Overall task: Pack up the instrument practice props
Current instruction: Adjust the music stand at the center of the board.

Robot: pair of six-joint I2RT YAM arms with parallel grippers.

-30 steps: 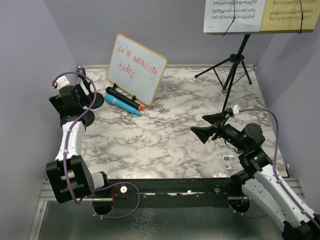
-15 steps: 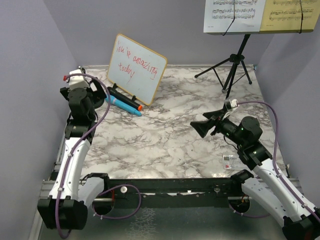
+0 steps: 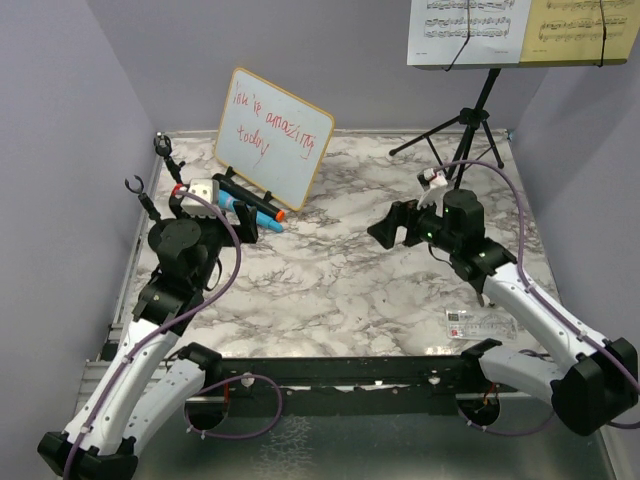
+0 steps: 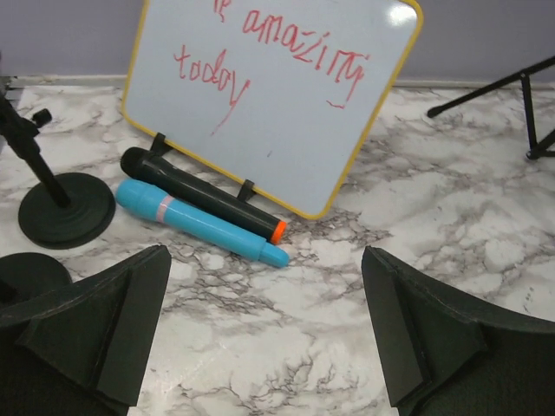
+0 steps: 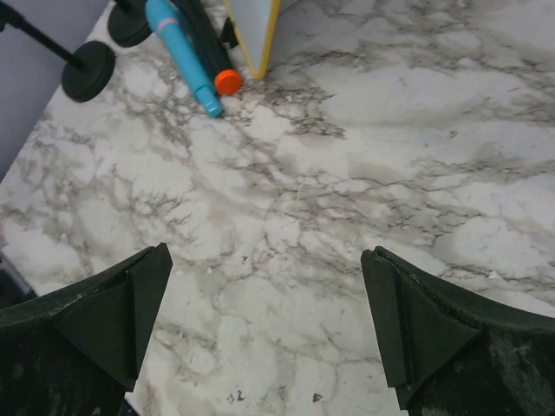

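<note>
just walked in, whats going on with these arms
Two robot arms are packing up music practice props, and nothing is held yet. The left tool is open and faces the blue microphone and black microphone lying side by side at the foot of the wood-framed whiteboard. The right tool is open too, above bare marble table. The white and yellow sheet music sits on the tall black tripod music stand at the back right.

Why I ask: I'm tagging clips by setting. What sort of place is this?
Probably a robot test booth, not a real music room: arms bolted to a marble-look table, plain purple walls close around, a music stand with microphones as props.
</note>
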